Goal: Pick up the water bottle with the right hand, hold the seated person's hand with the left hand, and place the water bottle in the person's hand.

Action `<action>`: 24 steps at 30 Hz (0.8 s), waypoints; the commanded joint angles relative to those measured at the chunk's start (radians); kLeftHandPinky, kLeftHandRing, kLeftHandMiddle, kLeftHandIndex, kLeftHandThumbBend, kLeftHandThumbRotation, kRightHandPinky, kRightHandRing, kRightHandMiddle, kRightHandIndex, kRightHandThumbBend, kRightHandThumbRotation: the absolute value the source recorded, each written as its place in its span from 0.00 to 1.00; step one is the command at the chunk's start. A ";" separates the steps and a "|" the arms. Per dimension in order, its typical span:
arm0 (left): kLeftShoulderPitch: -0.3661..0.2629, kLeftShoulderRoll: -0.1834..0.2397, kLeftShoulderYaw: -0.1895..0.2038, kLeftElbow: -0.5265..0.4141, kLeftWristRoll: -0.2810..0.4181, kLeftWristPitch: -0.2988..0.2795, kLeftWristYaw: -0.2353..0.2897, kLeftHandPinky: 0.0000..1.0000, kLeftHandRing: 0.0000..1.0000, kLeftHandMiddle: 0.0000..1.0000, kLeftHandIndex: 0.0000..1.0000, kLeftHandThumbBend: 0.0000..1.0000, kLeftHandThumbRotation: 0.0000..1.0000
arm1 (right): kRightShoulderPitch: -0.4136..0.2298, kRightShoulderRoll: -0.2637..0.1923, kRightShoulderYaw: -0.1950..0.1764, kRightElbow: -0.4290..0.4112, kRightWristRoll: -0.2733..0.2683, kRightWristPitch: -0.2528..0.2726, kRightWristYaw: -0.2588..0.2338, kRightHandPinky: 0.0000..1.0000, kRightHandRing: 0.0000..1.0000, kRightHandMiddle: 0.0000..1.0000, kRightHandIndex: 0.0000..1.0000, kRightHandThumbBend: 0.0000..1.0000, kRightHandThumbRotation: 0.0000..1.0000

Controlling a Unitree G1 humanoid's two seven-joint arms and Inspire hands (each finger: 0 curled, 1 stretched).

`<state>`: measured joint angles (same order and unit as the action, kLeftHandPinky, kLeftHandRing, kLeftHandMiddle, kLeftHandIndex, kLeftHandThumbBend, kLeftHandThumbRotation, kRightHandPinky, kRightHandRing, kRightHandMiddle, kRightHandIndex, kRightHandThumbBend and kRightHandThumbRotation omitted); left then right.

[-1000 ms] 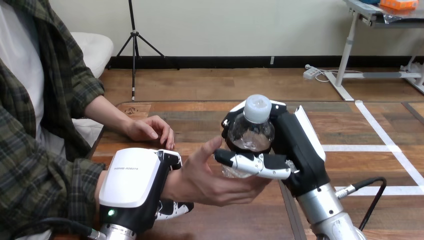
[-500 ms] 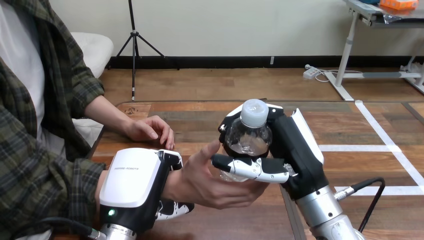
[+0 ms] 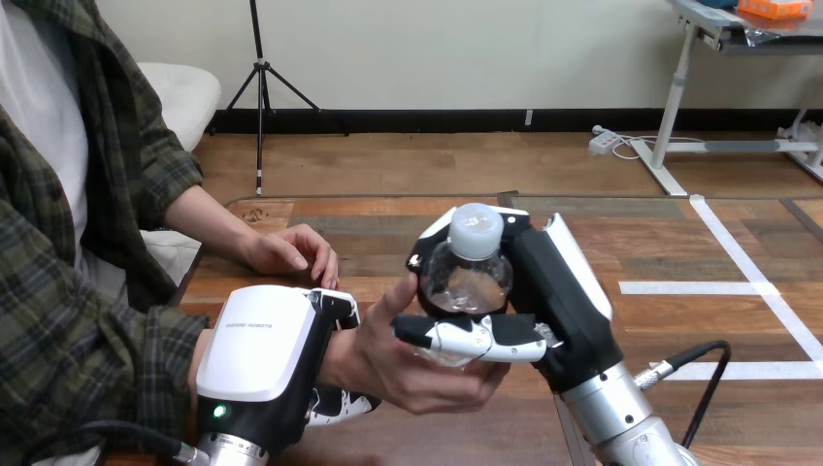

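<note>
Moving the water bottle across into the person's grasp is, as I judge it, the step in hand. The right hand has its fingers curled round the far side of the clear bottle and its thumb closed across the near side. The bottle sits roughly upright in a full grasp, with its white cap standing above the fingers.

Just beneath that thumb lies the person's hand, on its side and with its fingers round the lower bottle, with its own thumb raised beside the bottle, opposite the right hand's palm. The robot's thumb hides the bottle's base, so I cannot tell whether the bottle touches the palm or stands just off it.

The left hand is wrapped round the person's wrist, white shell on top and fingers showing underneath. The person's other hand rests flat on the table, beyond the left hand.

To do this well, the left hand should hold the wrist level and gently, giving the palm a fixed height. The right hand should bring the bottle across until its side bears on the palm, then wait for the person's fingers to tighten. Its thumb lies between the bottle and those fingers, so it should loosen slowly and draw back toward its own arm, so that nothing is pinched or tipped.
</note>
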<state>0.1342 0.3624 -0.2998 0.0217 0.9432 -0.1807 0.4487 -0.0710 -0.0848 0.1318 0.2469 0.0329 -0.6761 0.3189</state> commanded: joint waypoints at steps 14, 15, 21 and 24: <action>-0.043 -0.020 -0.003 -0.041 -0.026 -0.017 -0.016 0.19 0.21 0.26 0.25 0.87 0.00 | -0.031 -0.004 0.020 -0.072 0.021 -0.030 0.019 0.30 0.34 0.40 0.44 0.71 0.00; -0.042 -0.020 -0.003 -0.042 -0.026 -0.016 -0.017 0.19 0.21 0.26 0.25 0.87 0.00 | -0.031 -0.003 0.021 -0.072 0.020 -0.030 0.020 0.30 0.34 0.40 0.44 0.71 0.00; -0.041 -0.023 -0.002 -0.043 -0.028 -0.013 -0.023 0.18 0.21 0.26 0.26 0.87 0.00 | -0.033 0.000 0.029 -0.073 0.022 -0.026 0.030 0.30 0.34 0.40 0.44 0.72 0.00; -0.041 -0.024 -0.001 -0.040 -0.032 -0.017 -0.022 0.18 0.21 0.26 0.26 0.87 0.00 | -0.036 0.002 0.033 -0.071 0.028 -0.025 0.037 0.30 0.34 0.39 0.44 0.72 0.00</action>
<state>0.1342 0.3547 -0.2994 0.0119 0.9420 -0.1827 0.4309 -0.0710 -0.0831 0.1595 0.2368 0.0393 -0.6766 0.3434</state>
